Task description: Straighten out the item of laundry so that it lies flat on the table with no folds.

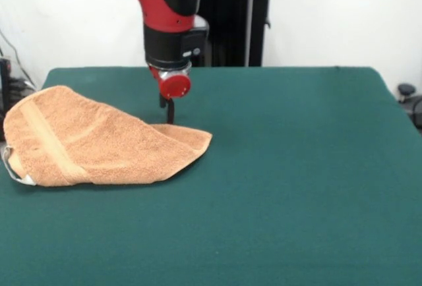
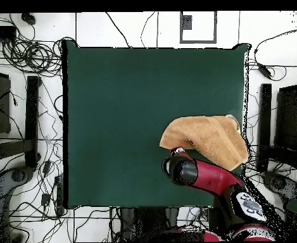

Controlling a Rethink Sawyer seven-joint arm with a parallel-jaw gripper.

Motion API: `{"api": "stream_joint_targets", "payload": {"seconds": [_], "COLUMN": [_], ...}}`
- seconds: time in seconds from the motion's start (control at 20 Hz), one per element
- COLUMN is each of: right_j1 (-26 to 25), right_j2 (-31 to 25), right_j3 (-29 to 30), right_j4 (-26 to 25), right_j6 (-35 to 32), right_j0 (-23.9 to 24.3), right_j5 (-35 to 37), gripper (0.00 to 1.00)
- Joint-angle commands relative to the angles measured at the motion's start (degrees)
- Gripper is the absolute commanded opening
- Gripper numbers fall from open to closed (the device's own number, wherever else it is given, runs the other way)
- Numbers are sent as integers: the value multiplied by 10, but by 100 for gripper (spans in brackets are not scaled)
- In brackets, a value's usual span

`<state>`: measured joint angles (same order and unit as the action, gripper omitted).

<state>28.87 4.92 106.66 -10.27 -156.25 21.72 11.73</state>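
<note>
Only front shows fingers [image 1: 169, 111] at folded towel [image 1: 92, 142] edge, grip state unclear | overhead: arm hides them

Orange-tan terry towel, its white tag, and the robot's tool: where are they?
Orange-tan terry towel [image 1: 99, 144]: front view, middle of cloth.
White tag [image 1: 26, 179]: front view, towel's lower-left corner.
Tool [image 1: 169, 111]: front view, dark tips beside towel's edge.

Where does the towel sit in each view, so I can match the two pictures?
Front view: towel lies folded at the left on the table.
Overhead view: towel lies at the right, by the table's edge.
Shared landmark: the tool beside the towel's pointed corner.
</note>
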Motion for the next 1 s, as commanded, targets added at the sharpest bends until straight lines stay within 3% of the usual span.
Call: {"api": "stream_joint_targets", "payload": {"seconds": [0.05, 0.4, 0.65, 1.0], "right_j1": [51, 49, -11, -71], "right_j2": [-60, -41, -26, -12], "right_j3": [37, 5, -59, -121], "right_j4": [46, 37, 24, 31], "right_j6": [-33, -24, -23, -35], "right_j0": [-31, -47, -51, -68], "right_j5": [97, 104, 57, 47], "gripper": [100, 100, 100, 100]}}
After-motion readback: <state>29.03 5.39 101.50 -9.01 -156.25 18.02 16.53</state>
